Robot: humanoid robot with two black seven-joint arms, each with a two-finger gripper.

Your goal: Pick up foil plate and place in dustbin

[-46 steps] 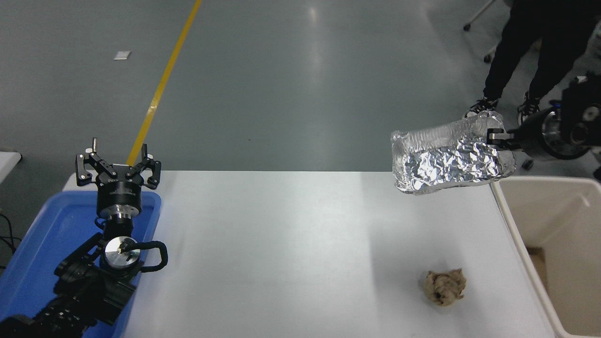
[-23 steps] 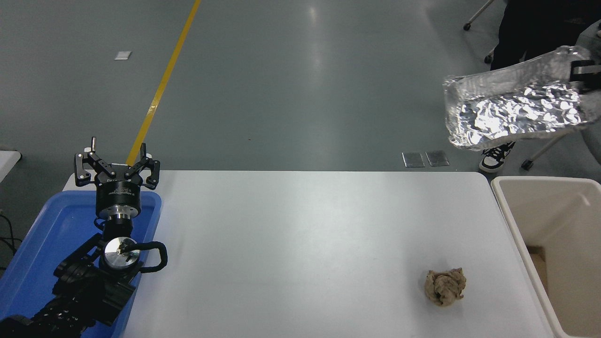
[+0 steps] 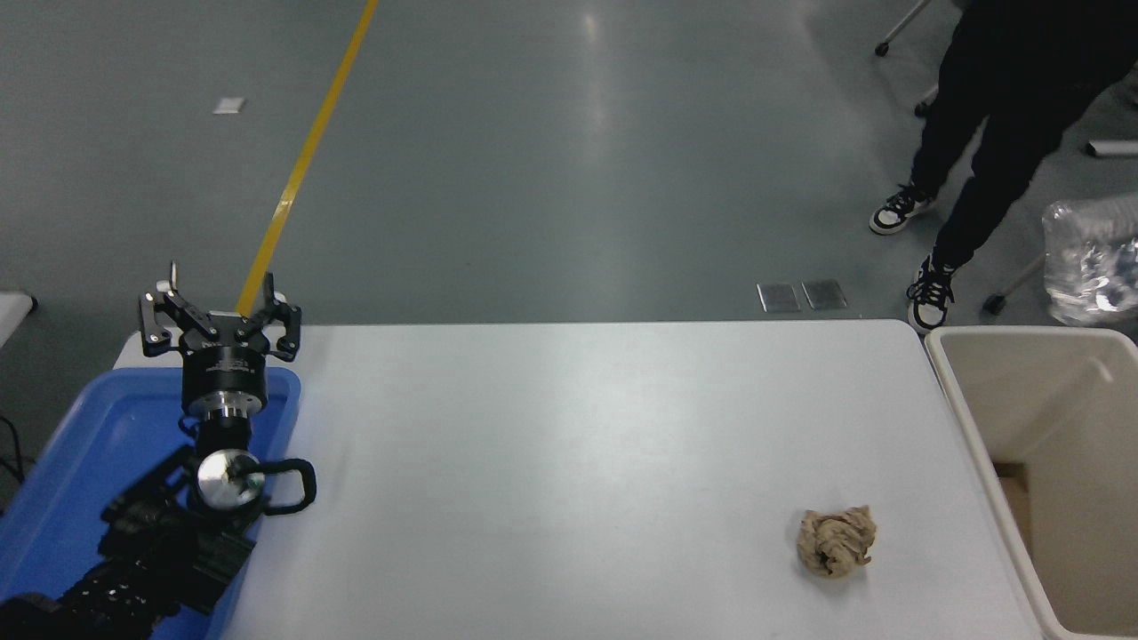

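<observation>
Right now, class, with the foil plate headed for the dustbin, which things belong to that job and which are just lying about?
Belongs to the job:
- foil plate, at the right edge, above the bin's far rim
- dustbin, beside the table's right end

Just lying about:
- crumpled brown paper ball on the white table
- blue tray under the parked left hand
- person standing behind

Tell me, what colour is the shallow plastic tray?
Blue, clearest in the head view.
</observation>
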